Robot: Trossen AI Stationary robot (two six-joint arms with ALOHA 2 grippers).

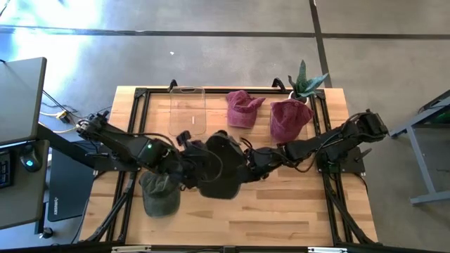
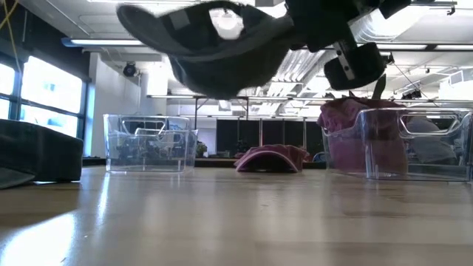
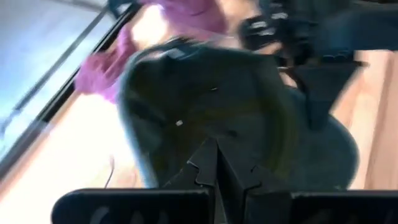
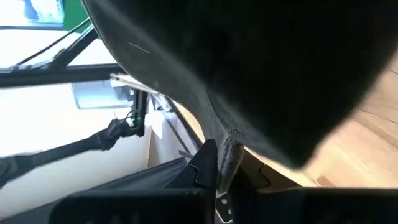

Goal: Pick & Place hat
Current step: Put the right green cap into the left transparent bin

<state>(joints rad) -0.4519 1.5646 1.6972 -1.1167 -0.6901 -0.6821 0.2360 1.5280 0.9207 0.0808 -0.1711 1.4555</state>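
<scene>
**Desk:** What are you holding?

**Me:** A dark hat [image 1: 219, 169], soft limp cloth, rounded crown, hanging in the air at the centre of the high view, between both arms. My left gripper [image 3: 216, 163] is shut but empty, off the hat. My right gripper [image 4: 217, 163] is clamped on a fold of its rim from the other side. In the low view it floats at the top centre, well clear of the wooden table [image 2: 236, 222].

**Desk:** How many hats in all?

**Me:** I count four. The dark one I hold; a grey-green hat [image 1: 159, 195] lying flat at the lower left of the table in the high view, partly under my left arm; and two pink ones of the same soft cloth. One pink hat [image 1: 242, 107] lies on bare wood at upper centre, the other pink hat [image 1: 289, 118] is to its right.

**Desk:** Containers?

**Me:** Two clear plastic bins, boxy with thin glossy walls. The left bin [image 1: 187, 109] sits at the table's upper edge; I can't tell what is in it. In the low view the right bin [image 2: 414, 144] holds that second pink hat, bunched up inside. One small potted plant [image 1: 306, 83] with pointed green leaves stands at the upper right corner

**Desk:** Table surface?

**Me:** Pale wood planks, smooth, with a black metal frame along the edges
</scene>
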